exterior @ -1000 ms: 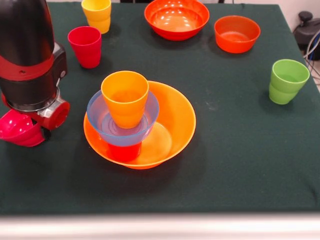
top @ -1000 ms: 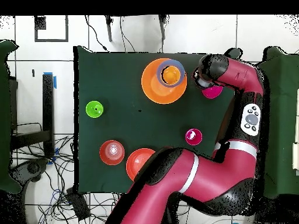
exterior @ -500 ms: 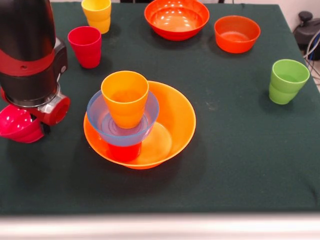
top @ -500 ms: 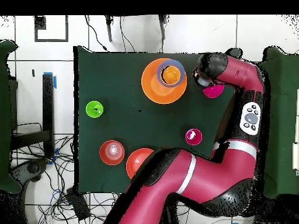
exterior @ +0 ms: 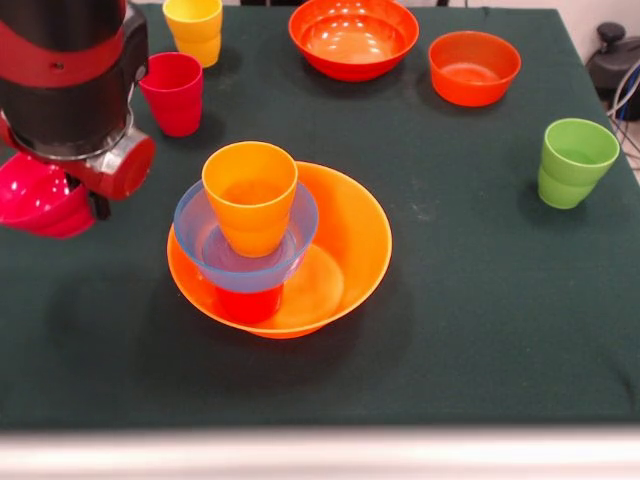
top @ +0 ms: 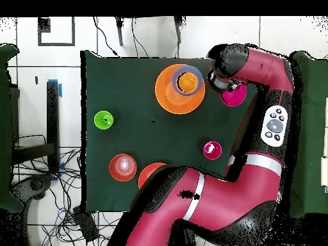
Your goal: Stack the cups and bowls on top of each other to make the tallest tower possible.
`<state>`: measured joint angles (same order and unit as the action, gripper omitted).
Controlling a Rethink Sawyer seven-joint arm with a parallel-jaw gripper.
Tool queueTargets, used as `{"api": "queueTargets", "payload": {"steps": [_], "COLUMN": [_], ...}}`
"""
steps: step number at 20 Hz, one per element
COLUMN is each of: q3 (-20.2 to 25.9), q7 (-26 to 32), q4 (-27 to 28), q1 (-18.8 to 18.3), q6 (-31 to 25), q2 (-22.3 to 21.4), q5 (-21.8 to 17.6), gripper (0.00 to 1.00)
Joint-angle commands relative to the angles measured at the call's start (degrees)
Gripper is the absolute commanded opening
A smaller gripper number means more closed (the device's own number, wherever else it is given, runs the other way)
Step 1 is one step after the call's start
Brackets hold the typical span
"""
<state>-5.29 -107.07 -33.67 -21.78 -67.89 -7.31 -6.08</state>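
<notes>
The tower stands in the large orange bowl point(exterior: 350, 235) point(top: 168, 96): a red-orange cup point(exterior: 245, 303) upside down, the light blue bowl point(exterior: 205, 250) on it, and the orange cup point(exterior: 250, 195) upright in that bowl. My gripper point(exterior: 75, 190) point(top: 224, 88) is left of the tower, mostly hidden under the arm's wrist. It holds the magenta bowl point(exterior: 35, 195) point(top: 234, 96) by the rim, lifted off the cloth. The dark blue bowl is out of view.
A crimson cup point(exterior: 172, 92) and a yellow cup point(exterior: 193, 28) stand behind the arm. The red-orange bowl point(exterior: 353, 37) and the orange-red bowl point(exterior: 474, 67) sit at the far side. A green cup point(exterior: 575, 162) stands at the right.
The arm has risen and the magenta bowl has come up with it, off the cloth. The tower and the other cups and bowls have not moved.
</notes>
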Motion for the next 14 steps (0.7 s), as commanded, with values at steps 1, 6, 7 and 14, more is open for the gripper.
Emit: {"api": "queueTargets", "payload": {"steps": [1,6,7,14], "q3": [0.13,-1.46,-1.65,-3.56], "q7": [7.81,7.5,7.52,6.8], "q4": [-1.77,-0.3,-0.29,-0.99], "q1": [2.92,3.82,3.94,5.22], "q6": [-7.74,-8.99,-9.03,-8.44], "q2": [-2.39,-2.22,-2.29,-3.1], "q5": [-3.86,-4.23,-4.25,-4.36], "gripper": [0.0,0.0,0.0,0.0]}}
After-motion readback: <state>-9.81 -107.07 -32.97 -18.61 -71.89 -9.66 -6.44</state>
